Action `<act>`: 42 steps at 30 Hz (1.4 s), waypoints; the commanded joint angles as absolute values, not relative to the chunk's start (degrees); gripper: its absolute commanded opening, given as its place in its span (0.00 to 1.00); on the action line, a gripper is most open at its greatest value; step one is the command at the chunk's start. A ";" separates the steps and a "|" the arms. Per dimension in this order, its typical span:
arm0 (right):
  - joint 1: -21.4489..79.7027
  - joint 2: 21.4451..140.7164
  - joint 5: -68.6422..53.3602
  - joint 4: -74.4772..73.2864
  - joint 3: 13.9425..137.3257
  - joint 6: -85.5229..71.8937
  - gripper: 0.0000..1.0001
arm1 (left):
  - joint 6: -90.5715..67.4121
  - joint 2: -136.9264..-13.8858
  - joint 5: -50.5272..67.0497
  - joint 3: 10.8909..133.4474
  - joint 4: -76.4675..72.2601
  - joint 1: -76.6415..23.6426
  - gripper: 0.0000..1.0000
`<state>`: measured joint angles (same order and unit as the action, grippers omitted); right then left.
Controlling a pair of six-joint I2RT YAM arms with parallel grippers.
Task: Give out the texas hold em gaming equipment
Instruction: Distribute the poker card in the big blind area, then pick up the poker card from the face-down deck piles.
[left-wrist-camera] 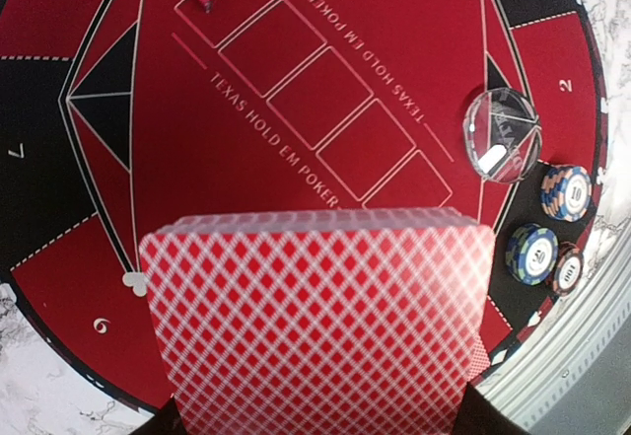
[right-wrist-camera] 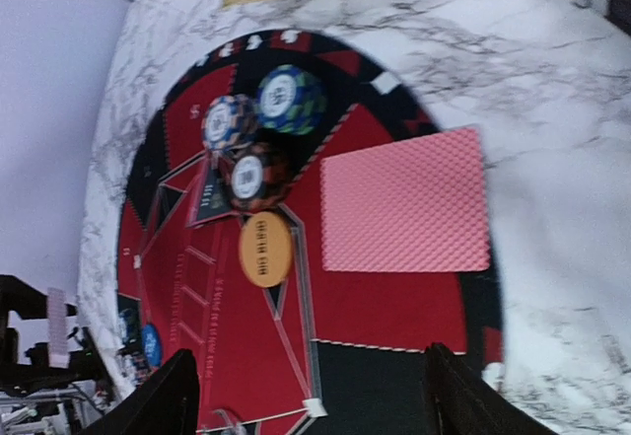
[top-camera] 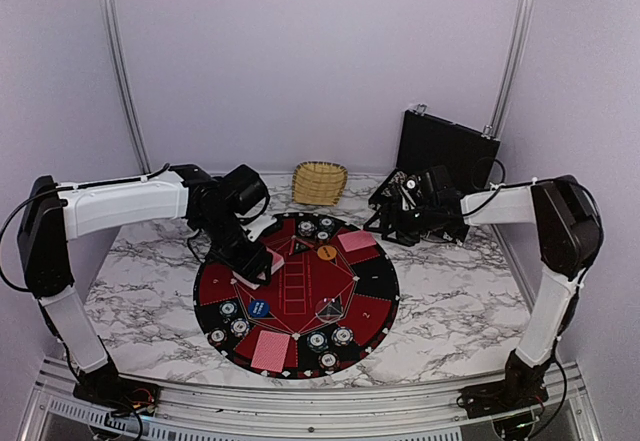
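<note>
Finds left gripper (top-camera: 252,267) clamped on red-backed cards (left-wrist-camera: 320,322) over the mat (left-wrist-camera: 246,159), right gripper (right-wrist-camera: 311,354) jaws apart, empty, by mat's edge.

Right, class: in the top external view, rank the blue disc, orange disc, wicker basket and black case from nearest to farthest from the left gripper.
From the left gripper:
1. blue disc, just toward the arm bases.
2. orange disc, to its right.
3. wicker basket, at the back, centre.
4. black case, back right.
</note>
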<state>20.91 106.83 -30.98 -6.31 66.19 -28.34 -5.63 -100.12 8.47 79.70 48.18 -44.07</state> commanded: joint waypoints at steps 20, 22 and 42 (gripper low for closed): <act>39.23 106.54 -50.98 23.25 59.57 -52.53 0.82 | -4.02 -103.71 7.57 87.26 50.10 -50.08 0.56; 39.92 107.26 -51.30 24.56 59.93 -53.45 0.82 | -4.00 -103.63 7.56 87.44 50.10 -50.25 0.56; 43.99 114.15 -52.33 30.62 65.33 -59.88 0.80 | -3.65 -103.43 7.01 87.92 50.27 -51.39 0.56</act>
